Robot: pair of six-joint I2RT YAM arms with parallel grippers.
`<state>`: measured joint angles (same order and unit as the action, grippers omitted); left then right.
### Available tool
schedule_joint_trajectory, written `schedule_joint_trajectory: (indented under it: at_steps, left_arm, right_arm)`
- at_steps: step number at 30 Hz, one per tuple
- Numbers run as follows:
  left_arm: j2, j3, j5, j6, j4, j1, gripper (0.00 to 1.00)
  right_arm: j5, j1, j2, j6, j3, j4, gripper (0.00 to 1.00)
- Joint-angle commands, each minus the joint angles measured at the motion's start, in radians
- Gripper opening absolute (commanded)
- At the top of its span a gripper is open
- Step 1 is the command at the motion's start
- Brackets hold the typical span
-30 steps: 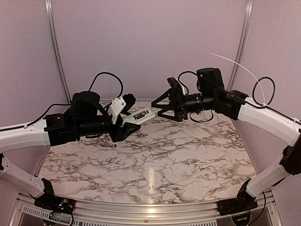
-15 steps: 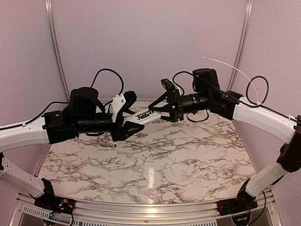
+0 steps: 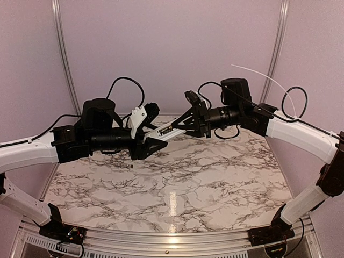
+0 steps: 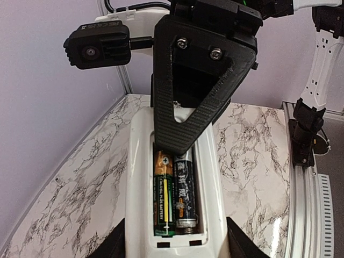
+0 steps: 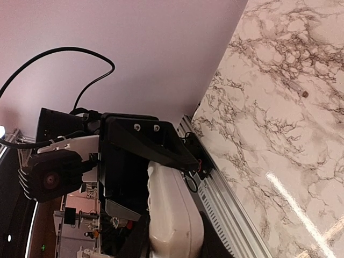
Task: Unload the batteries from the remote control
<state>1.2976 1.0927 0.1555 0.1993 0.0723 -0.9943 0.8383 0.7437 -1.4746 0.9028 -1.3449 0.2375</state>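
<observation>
Left wrist view: the left gripper (image 4: 174, 244) pinches the near end of the remote control (image 4: 138, 177) between its fingers, with the dark recess facing up. Two batteries (image 4: 174, 196) lie side by side in that recess. Farther on, one finger (image 4: 166, 80) of the right gripper (image 3: 180, 122) lies over the recess's far end; its fingers squeeze the remote. All hang above the bench (image 3: 215, 177), by the middle of its far edge.
</observation>
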Motion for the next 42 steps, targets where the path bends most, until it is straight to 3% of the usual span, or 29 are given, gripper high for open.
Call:
schedule_joint_trajectory:
  at_steps: [1, 4, 5, 15, 20, 29, 42]
  left_arm:
    - [-0.005, 0.013, -0.041, -0.026, -0.012, -0.001, 0.65]
    - [-0.038, -0.006, -0.101, -0.034, -0.003, -0.001, 0.98]
    - [-0.047, -0.007, -0.129, -0.045, 0.005, -0.001, 0.99]
    - [-0.121, 0.036, -0.409, -0.181, 0.093, 0.001, 0.99]
    - [-0.144, 0.07, -0.648, -0.396, 0.179, 0.023, 0.99]
    - [-0.081, 0.217, -0.651, -0.525, 0.443, 0.058, 0.99]
    - [-0.061, 0.231, -0.569, -0.654, 0.503, 0.063, 0.99]
  right_arm:
    - [-0.052, -0.007, 0.012, -0.062, -0.014, 0.016, 0.13]
    - [-0.093, -0.034, 0.015, -0.06, 0.009, -0.007, 0.11]
    - [-0.102, -0.042, 0.013, -0.063, 0.015, -0.01, 0.11]
    - [-0.166, -0.079, -0.122, -0.124, 0.009, -0.023, 0.03]
    - [-0.239, -0.081, -0.206, -0.143, -0.035, -0.026, 0.01]
    - [-0.3, -0.081, -0.334, -0.144, -0.026, -0.14, 0.0]
    - [-0.258, -0.116, -0.568, -0.148, -0.073, -0.305, 0.0]
